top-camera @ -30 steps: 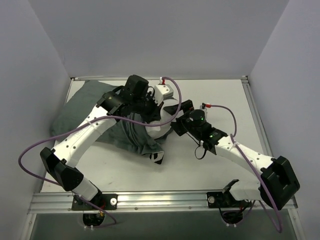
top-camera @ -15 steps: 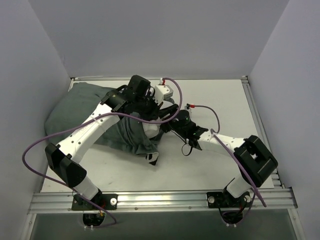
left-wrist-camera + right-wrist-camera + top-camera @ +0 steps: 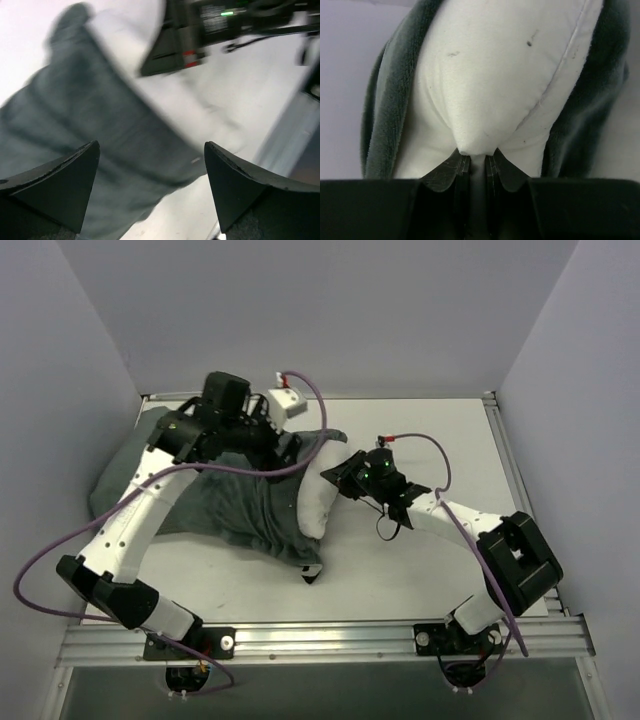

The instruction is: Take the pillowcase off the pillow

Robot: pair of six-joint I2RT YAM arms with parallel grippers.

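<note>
The right gripper [image 3: 476, 159] was nipped almost closed on a white corner of the pillow [image 3: 490, 75]. The left gripper [image 3: 151, 147] stood wide, empty, over the grey-green pillowcase [image 3: 235, 515], which covered the pillow's left part on the table [image 3: 430, 430]. Print on the right gripper: blurred, unreadable

The left half of the table [image 3: 440, 430] is taken up by the pillowcase [image 3: 220, 515] and pillow [image 3: 315, 505]; bare surface is left on the right, crossed only by the right arm [image 3: 455, 520].

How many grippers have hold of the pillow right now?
1: the right gripper pinches the pillow at its exposed end. The left gripper hangs open above the pillowcase, gripping nothing.
</note>
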